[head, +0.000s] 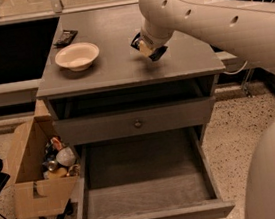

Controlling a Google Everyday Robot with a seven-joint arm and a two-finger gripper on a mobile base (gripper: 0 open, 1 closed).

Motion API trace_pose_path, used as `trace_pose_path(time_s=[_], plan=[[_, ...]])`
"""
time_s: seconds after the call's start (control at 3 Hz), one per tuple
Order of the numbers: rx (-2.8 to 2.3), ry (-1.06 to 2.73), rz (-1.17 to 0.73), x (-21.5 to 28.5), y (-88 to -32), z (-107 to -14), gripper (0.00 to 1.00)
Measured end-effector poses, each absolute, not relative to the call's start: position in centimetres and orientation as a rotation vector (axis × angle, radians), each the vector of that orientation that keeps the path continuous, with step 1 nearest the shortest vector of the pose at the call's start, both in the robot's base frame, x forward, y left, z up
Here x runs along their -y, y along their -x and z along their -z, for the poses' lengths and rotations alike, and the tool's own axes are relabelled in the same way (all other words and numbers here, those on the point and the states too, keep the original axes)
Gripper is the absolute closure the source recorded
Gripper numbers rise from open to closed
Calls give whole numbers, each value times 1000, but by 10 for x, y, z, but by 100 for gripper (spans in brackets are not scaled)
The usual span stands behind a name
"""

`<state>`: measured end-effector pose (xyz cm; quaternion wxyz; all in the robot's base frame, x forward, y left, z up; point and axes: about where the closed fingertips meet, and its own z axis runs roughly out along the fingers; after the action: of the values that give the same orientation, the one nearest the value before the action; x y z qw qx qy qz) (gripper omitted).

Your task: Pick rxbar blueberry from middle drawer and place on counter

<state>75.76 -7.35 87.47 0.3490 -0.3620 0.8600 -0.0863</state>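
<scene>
**Grey counter lying directly below the snack bar**

Camera view, one moment. The gripper [147,47] is shown at the end of the pale arm, which reaches in from the upper right of the view. It is poised low over the counter [117,69], right of the counter's middle. A small dark piece at its tip is taken to be the snack bar [157,53], and the gripper is judged to be letting go of it. The bar is still in the air, close above the grey top. It does not yet touch the surface.

The bar's long axis appears to run obliquely, from upper left to lower right in the view, and it is tilted rather than flat.

The deep drawer [145,183] is pulled out at the bottom of the cabinet, well below and nearer the camera, and only its bare floor is seen.

The relation that governs the coming move is vertical: bare counter lies straight under the bar, so a short descent is judged sufficient. The bowl [77,56] and a second dark wrapper [66,37] lie well apart, towards the left of the view.
</scene>
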Motion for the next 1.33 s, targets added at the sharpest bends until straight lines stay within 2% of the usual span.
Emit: trace_pose_path(time_s=[0.33,1.0,1.33], plan=[[-2230,941,223,73,-758,-873,50],[-2232,944,223,72,-757,-872,4],[-2232,945,223,72,-757,-871,0]])
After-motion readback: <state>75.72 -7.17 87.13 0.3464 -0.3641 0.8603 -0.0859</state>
